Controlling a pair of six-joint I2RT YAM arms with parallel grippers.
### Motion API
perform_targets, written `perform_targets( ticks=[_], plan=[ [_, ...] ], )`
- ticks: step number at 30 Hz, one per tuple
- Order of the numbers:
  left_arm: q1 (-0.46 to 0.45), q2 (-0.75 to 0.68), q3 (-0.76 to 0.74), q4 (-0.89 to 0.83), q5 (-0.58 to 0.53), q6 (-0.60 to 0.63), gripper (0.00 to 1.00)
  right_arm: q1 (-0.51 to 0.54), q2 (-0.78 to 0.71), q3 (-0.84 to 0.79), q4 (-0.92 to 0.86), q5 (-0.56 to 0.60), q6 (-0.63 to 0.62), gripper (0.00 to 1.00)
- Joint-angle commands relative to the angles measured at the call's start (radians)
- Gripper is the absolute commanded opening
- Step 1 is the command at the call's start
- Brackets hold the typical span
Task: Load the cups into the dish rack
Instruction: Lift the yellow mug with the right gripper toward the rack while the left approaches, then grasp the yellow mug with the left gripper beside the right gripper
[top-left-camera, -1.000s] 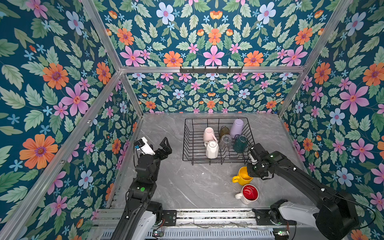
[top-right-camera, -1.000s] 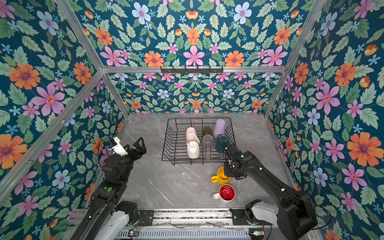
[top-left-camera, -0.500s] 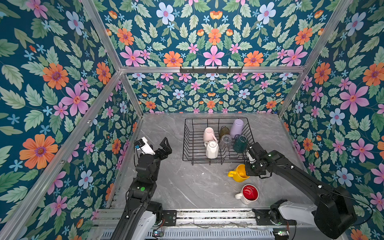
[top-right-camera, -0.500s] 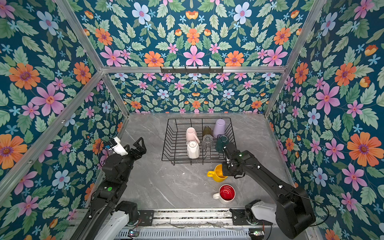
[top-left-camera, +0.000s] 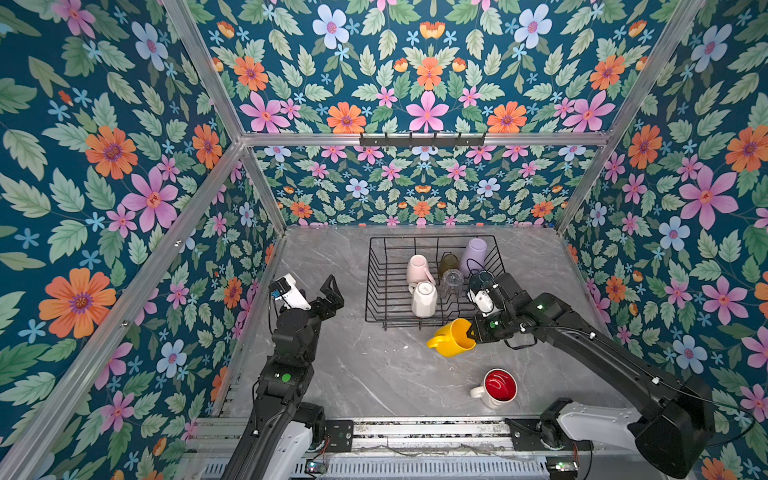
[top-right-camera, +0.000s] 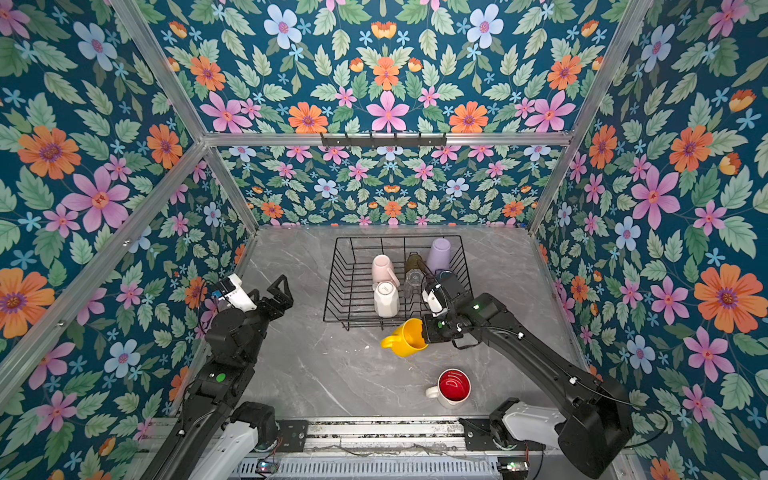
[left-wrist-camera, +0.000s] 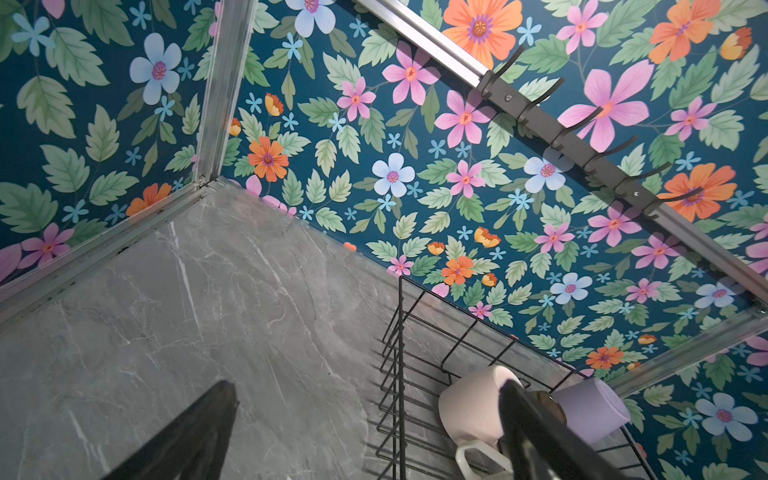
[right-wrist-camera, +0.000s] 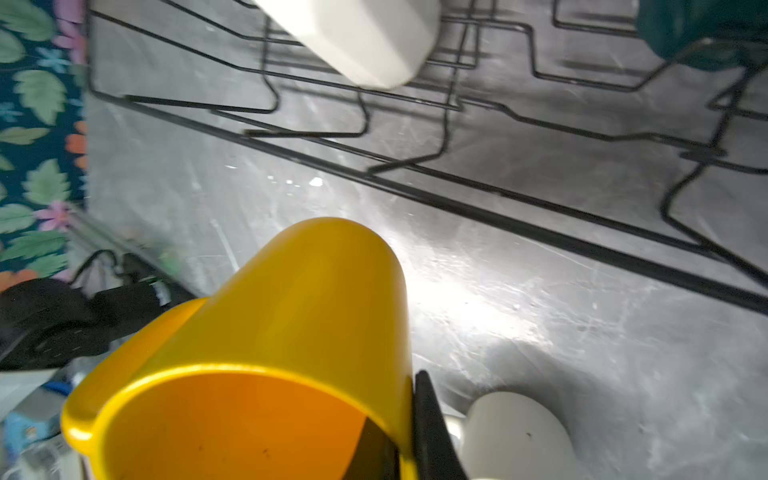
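Observation:
My right gripper (top-left-camera: 473, 332) (top-right-camera: 426, 332) (right-wrist-camera: 405, 432) is shut on the rim of the yellow mug (top-left-camera: 452, 338) (top-right-camera: 405, 338) (right-wrist-camera: 291, 324), one finger inside and one outside. The mug hangs tilted, handle to the left, just in front of the black wire dish rack (top-left-camera: 376, 291) (top-right-camera: 336, 286) (right-wrist-camera: 457, 203). In the rack are pale pink (top-left-camera: 417, 268), white faceted (top-left-camera: 424, 299), olive-brown (top-left-camera: 449, 262), clear (top-left-camera: 452, 280), lilac (top-left-camera: 475, 252) and dark teal (top-left-camera: 478, 279) cups. A white red-lined mug (top-left-camera: 496, 388) (top-right-camera: 453, 386) stands near the front edge. My left gripper (top-left-camera: 328, 297) (left-wrist-camera: 368, 386) is open and empty, left of the rack.
Flowered walls close in the grey marble table (top-left-camera: 353, 365) on three sides. A black hook rail (top-left-camera: 422, 139) runs high on the back wall. The arm bases sit on a metal rail (top-left-camera: 415, 432) along the front edge.
My right gripper has shut on the yellow mug's rim, lifted it off the table, tipped it over and carried it left toward the rack's front. The left arm has not moved.

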Motion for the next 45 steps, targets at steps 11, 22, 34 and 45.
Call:
perform_targets(
  ticks=[11, 22, 34, 45],
  plan=[
    [0.001, 0.086, -0.028, 0.438, 0.728, 0.106, 0.99, -0.124, 0.097, 0.109, 0.503, -0.508, 0.188, 0.0],
    [0.002, 0.273, -0.02, 0.873, 1.196, -0.09, 1.0, -0.137, 0.2, 0.19, 0.729, -0.64, 0.288, 0.0],
    [0.001, 0.333, -0.004, 0.865, 1.245, -0.062, 1.0, -0.069, 0.251, 0.248, 0.753, -0.713, 0.29, 0.0],
    [0.001, 0.304, 0.006, 0.796, 1.226, -0.028, 1.0, -0.005, 0.282, 0.262, 0.764, -0.734, 0.311, 0.0]
  ],
)
